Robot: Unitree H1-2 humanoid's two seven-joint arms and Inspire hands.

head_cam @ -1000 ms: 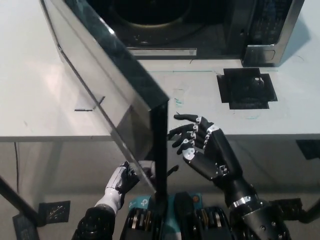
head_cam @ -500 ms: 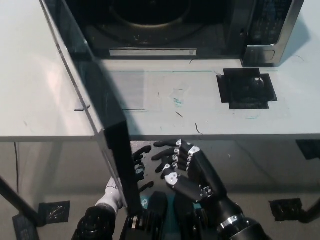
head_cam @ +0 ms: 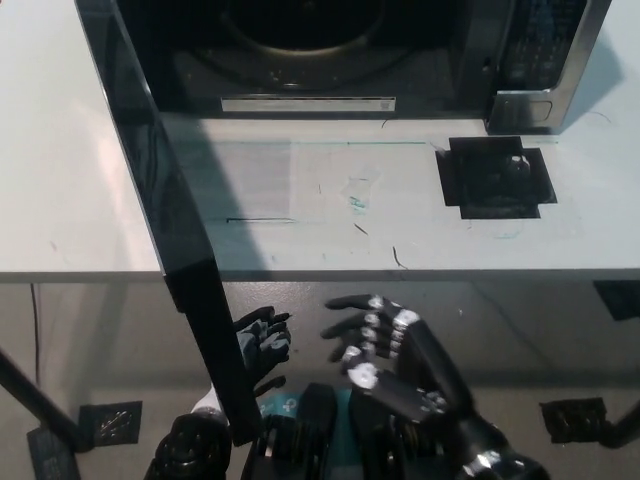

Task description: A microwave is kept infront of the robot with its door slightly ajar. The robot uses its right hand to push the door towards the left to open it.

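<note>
The microwave [head_cam: 520, 60] stands at the back of the white table, its cavity with a round turntable exposed. Its dark glass door [head_cam: 165, 210] is swung wide to the left and stands edge-on to the camera, reaching out past the table's front edge. My black right hand [head_cam: 385, 345] hangs open below the table's front edge, fingers spread, a short way right of the door's free edge and not touching it. My left hand [head_cam: 258, 345] rests low beside the door's bottom corner, fingers apart.
A white table [head_cam: 420, 215] carries a black square patch [head_cam: 497, 177] at the right and faint pen marks in the middle. Below the table edge lies grey floor with dark markers [head_cam: 575, 420].
The door has swung further left, from slanting across the table to nearly edge-on. My right hand has dropped from beside the door's edge to below the table front.
</note>
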